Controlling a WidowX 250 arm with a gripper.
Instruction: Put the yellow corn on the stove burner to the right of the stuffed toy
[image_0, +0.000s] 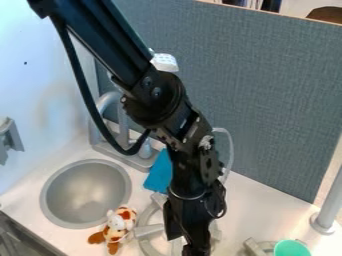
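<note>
"So, where was your tool (189, 225)?"

"You had it low in the camera view, hanging over the near part of the worktop (257, 215), above the grey burner (148, 246). The black arm (157, 95) came down to it from the upper left, with a cable (83, 92) looping beside it."

"Were you grasping anything with it?"

"I couldn't tell. Your view didn't show whether it was clenched or released, or whether it held something."

"And what lay nearest to you?"

"You had the burner beneath the tool, partly hidden by it. The toy (120, 222), orange and white, lay just left of the burner, between it and the round sink (87, 192). Its orange feet pointed towards the near edge, and it sat close by the sink's rim; I couldn't tell whether they touched."

"What else did you have around?"

"You had the grey tap (100, 106) behind the sink, and a blue cloth-like piece (159, 174) behind the burner, partly covered by the arm. To the right, a green cup (291, 248) stood at the lower edge, with a grey post (327, 215) beyond it. A grey-blue partition (267, 100) rose behind the worktop."
</note>
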